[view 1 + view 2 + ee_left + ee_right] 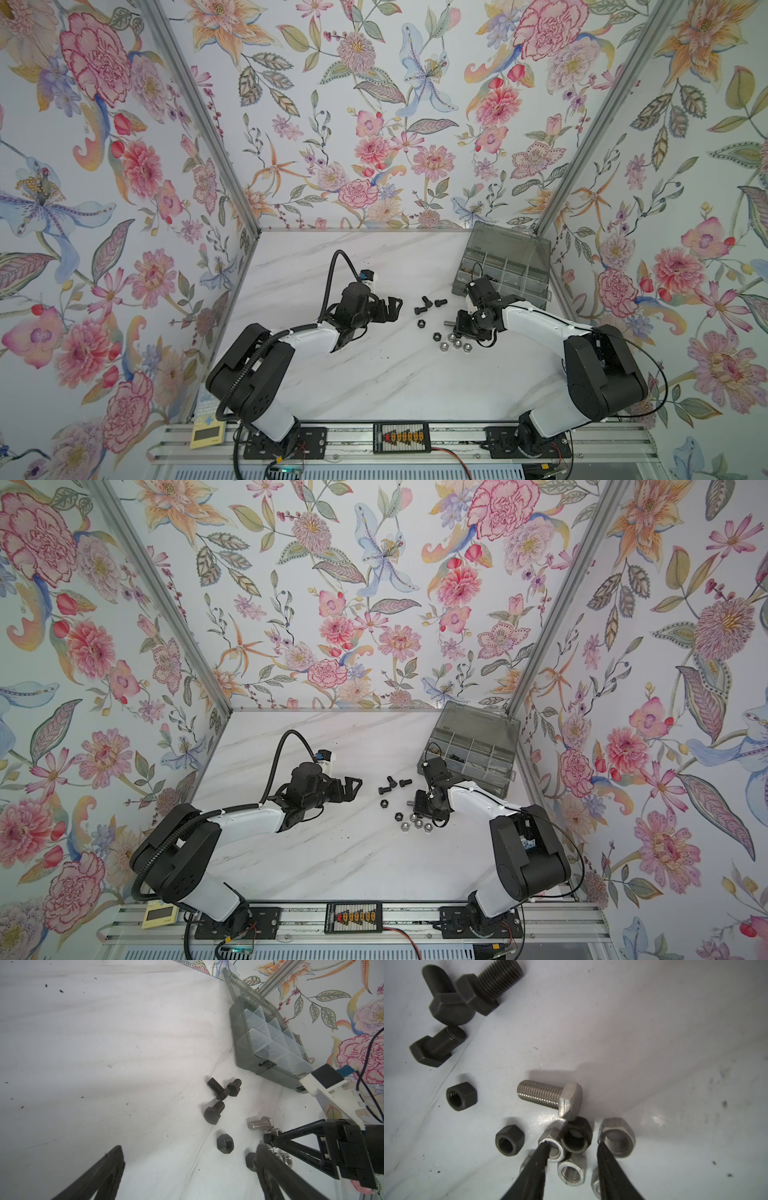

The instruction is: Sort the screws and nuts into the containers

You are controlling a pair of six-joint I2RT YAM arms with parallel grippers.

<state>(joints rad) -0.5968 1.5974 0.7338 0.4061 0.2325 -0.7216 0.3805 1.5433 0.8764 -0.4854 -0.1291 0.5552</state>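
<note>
The right gripper (572, 1147), jaws narrowly parted and empty, apparently straddles a black nut (576, 1135) in the cluster just near of the silver bolt (550, 1098), whose shaft points left.

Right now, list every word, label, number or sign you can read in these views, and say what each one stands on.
No text can be read.
Yellow device at the front rail: its print is too small to read.
Organiser box: a faint mark on its lid is blurred.
Black strip on the rail: its markings are illegible.

Marble table (374, 382) under screws (430, 305), nuts (451, 343), organiser box (505, 266)
</note>
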